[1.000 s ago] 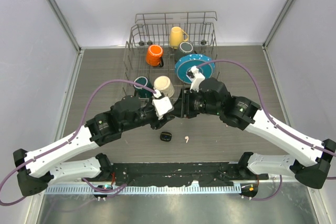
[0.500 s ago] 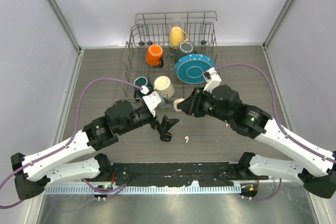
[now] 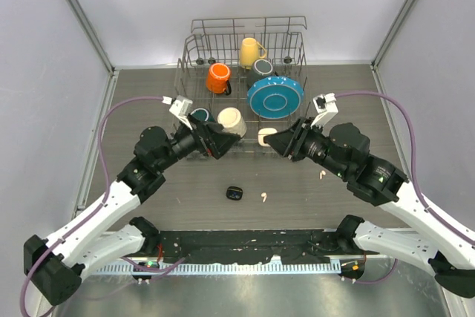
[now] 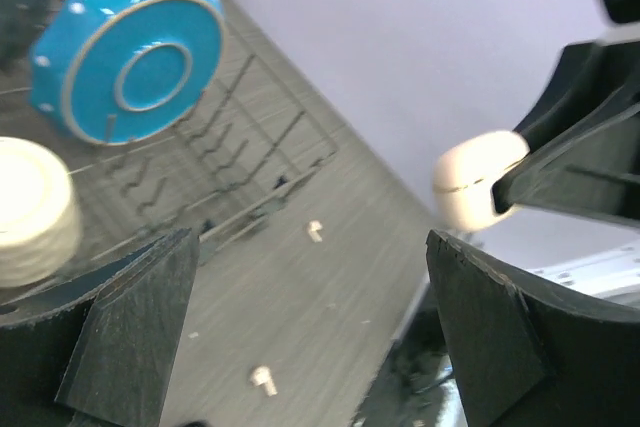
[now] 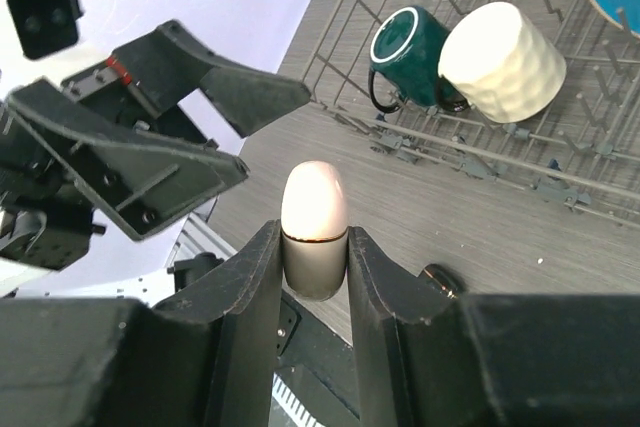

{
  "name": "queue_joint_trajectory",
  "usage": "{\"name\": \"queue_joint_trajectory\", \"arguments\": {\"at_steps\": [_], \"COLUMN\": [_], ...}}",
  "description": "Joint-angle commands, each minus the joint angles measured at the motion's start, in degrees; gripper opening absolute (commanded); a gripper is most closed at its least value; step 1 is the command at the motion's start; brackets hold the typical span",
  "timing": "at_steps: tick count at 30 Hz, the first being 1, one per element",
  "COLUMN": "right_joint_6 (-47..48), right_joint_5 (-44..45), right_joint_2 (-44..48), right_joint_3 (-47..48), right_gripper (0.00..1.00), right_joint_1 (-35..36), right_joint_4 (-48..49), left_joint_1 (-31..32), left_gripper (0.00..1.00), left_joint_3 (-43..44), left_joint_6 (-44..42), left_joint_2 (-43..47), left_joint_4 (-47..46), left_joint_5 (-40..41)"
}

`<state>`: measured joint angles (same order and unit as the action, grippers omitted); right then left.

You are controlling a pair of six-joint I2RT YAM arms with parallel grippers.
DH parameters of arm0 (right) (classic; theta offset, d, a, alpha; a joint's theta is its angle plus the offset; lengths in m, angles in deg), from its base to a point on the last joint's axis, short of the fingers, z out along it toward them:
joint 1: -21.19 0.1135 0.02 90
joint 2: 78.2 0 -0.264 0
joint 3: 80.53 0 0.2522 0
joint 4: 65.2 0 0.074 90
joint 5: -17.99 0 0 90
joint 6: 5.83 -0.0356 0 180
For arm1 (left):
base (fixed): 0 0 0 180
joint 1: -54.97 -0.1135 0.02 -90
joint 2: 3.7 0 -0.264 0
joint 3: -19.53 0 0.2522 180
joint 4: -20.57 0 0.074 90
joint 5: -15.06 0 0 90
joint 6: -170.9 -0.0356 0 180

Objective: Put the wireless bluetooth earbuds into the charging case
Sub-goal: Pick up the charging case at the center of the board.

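Note:
My right gripper (image 3: 272,137) is shut on a white charging case (image 3: 266,136), held above the table in front of the rack. In the right wrist view the case (image 5: 314,222) sits lid-up between both fingers (image 5: 250,287), its lid seam closed. My left gripper (image 3: 221,140) faces it from the left, open and empty (image 4: 310,247); from there the case (image 4: 478,177) shows at the right. Two white earbuds lie on the table, one (image 3: 263,197) near the front and one (image 3: 322,174) under the right arm. Both show in the left wrist view (image 4: 314,231) (image 4: 263,379). No black earbuds show.
A small black case (image 3: 234,194) lies on the table near the front earbud. A wire dish rack (image 3: 194,57) behind holds a blue plate (image 3: 275,96), orange (image 3: 218,78), yellow (image 3: 249,51), green (image 3: 199,117) and cream (image 3: 231,121) mugs.
The left gripper opened, let go of the white case and moved toward the rack. The right arm pulled back to the right with the case, uncovering an earbud beneath it.

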<state>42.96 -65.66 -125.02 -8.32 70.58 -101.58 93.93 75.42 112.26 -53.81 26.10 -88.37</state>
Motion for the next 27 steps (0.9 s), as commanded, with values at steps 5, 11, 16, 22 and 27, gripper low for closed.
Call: {"name": "queue_joint_trajectory", "arguments": {"at_steps": [5,11,16,22,27], "right_joint_6": [2.5,1.2,0.4,-0.3,-0.6], "right_joint_5": [-11.2,-13.6,-14.0,-13.1,-12.4], "right_joint_2": [1.1,1.3,1.5,1.8,2.0], "right_joint_3": [-1.9,-3.3,-4.5,-5.6,-6.2], "right_gripper": [0.01,0.01,0.01,0.01,0.01], "right_joint_1": [-0.7,-0.8,-0.8,-0.8,-0.8], "right_joint_4": [9.1,13.0,14.7,16.5,17.9], "left_joint_1": [-2.7,-2.7,-2.4,-2.0,-1.3], "left_gripper": [1.0,0.95,0.86,0.76,0.67], "left_joint_3": [-3.8,-4.7,-3.9,-3.6,-3.7], "left_joint_6": [28.4,38.1,39.7,39.1,36.9], "left_joint_2": [-6.4,-12.9,-15.4,-15.5,-15.1], "left_joint_4": [-35.3,-48.9,-51.5,-50.9,-47.1], "left_joint_5": [-17.4,-20.2,-23.4,-25.1,-25.9]}}
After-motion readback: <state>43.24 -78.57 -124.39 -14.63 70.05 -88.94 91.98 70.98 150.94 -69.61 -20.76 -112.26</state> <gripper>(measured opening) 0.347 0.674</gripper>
